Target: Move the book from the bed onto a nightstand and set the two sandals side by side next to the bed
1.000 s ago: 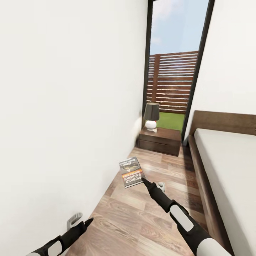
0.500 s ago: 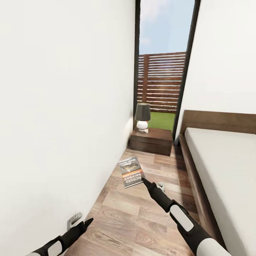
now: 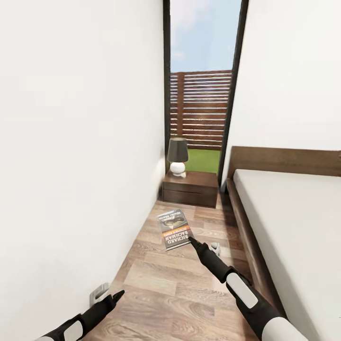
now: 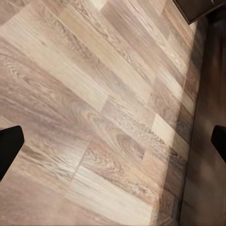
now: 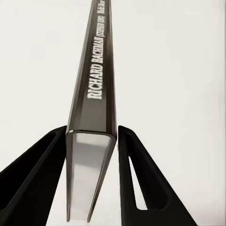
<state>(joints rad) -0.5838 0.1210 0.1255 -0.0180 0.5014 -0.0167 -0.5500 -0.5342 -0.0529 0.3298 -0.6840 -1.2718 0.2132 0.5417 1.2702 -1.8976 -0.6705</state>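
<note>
The right gripper [image 3: 191, 239] is clamped on the book [image 3: 174, 229], which hangs in the air over the wooden floor [image 3: 161, 284], in the narrow passage between the white wall [image 3: 76, 142] and the bed [image 3: 293, 222]. The nightstand [image 3: 190, 188] with its lamp [image 3: 177, 155] stands at 12 o'clock from the book, well apart, under the tall window [image 3: 201, 85].

I judge the book light and thin, stiff enough along the spine but easy to swing or slip, because it is pinched only at 1 edge. A grip nearer the middle would probably hold it more steady.

The right wrist view shows what the head view cannot: the 2 black fingers [image 5: 42, 174] press both covers, with the spine lettering running away from the camera. The head view shows instead the cover and the way to the nightstand.

The left gripper [image 4: 113, 141] has its fingers wide apart over bare floor, holding nothing
</note>
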